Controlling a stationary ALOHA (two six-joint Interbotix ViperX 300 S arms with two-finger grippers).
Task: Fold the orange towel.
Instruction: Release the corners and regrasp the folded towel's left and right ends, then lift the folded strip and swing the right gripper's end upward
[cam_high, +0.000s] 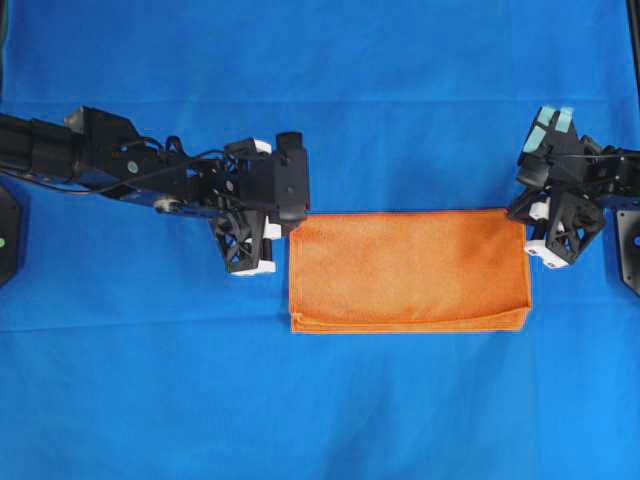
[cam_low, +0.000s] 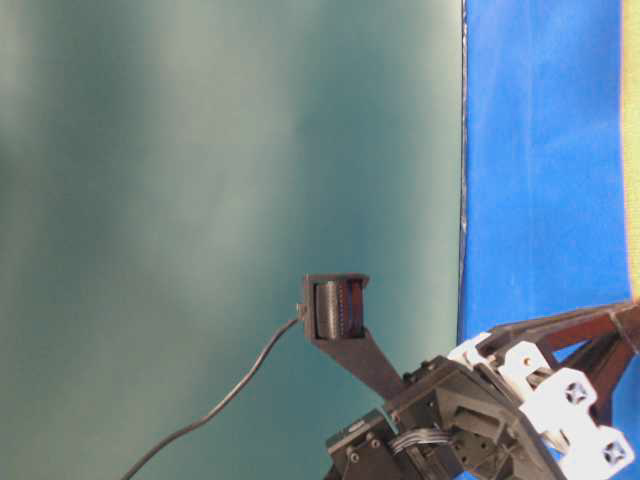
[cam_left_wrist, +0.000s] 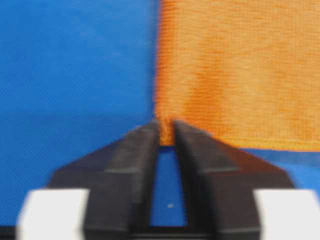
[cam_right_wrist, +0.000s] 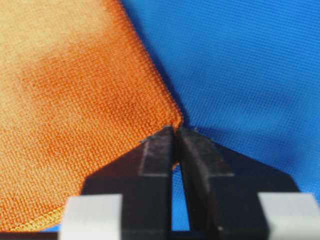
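Lying folded in half near the middle of the tabletop: orange towel, a long rectangle with its long axis running left to right in the overhead view, parallel to the tabletop's near and far edges. Doubled layers showing along the near long edge, hems stacked; far long edge straight and smooth. Resting flat on the large blue cloth covering the tabletop.

Pinching the towel's far-left corner: left gripper, jaws drawn narrow with a sliver of orange fabric clamped between the tips. Pinching the far-right corner: right gripper, jaws likewise narrow, closed on the rounded corner, stitched hem visible along the towel's edge at lower left of that wrist view. Both arms reaching inward from the left and right sides of the tabletop, well apart, one at each end of the far long edge.

Seen sideways in the table-level view: only part of one arm against a teal backdrop.
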